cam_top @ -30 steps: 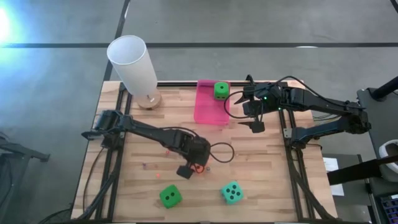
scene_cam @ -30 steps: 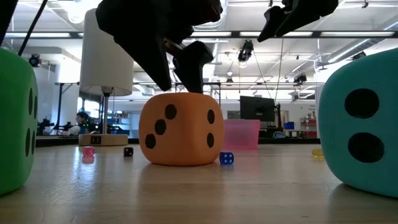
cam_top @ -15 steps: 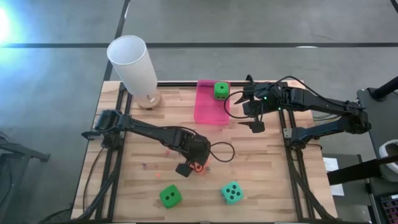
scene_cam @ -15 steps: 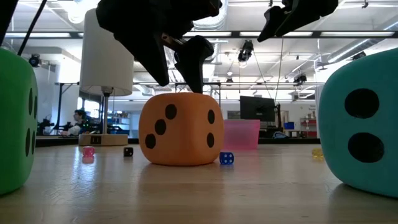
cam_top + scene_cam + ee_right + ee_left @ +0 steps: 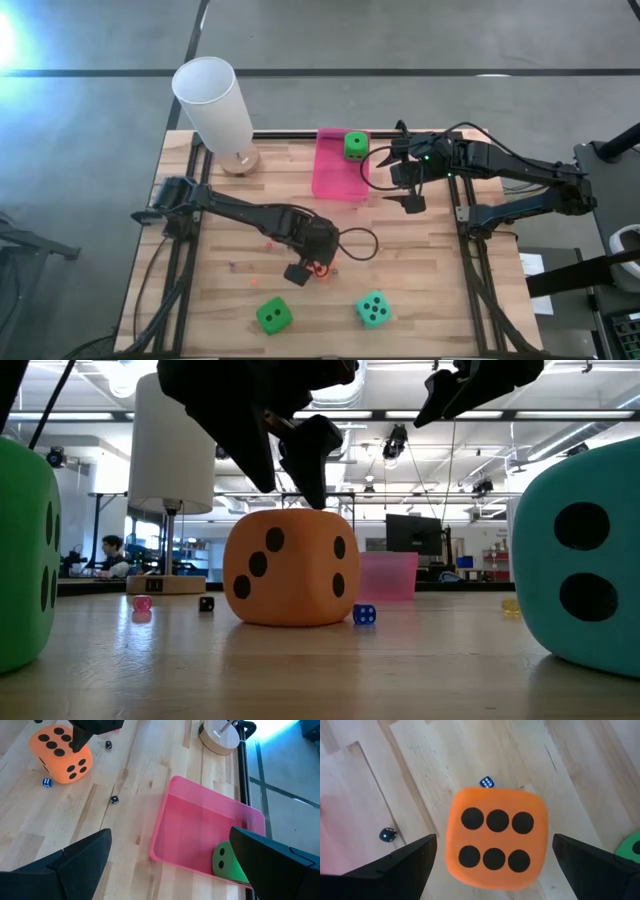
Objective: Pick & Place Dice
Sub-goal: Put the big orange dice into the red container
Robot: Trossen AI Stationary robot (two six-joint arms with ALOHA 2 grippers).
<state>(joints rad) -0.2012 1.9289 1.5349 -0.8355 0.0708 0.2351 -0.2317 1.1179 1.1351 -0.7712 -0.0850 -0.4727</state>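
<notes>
Hovering just above the orange die (image 5: pixel 496 837) mid-counter (image 5: pixel 420 260), left gripper (image 5: pixel 309 270) has fingers apart and holds nothing (right gripper (image 5: pixel 407 185), also apart, waits beside the pink tray (image 5: pixel 336 175) holding one green die (image 5: pixel 355 145)).

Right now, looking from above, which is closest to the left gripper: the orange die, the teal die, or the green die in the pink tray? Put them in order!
From the left gripper:
1. Orange die, right under it.
2. Teal die, near the front edge.
3. Green die, in the pink tray at the back.
</notes>
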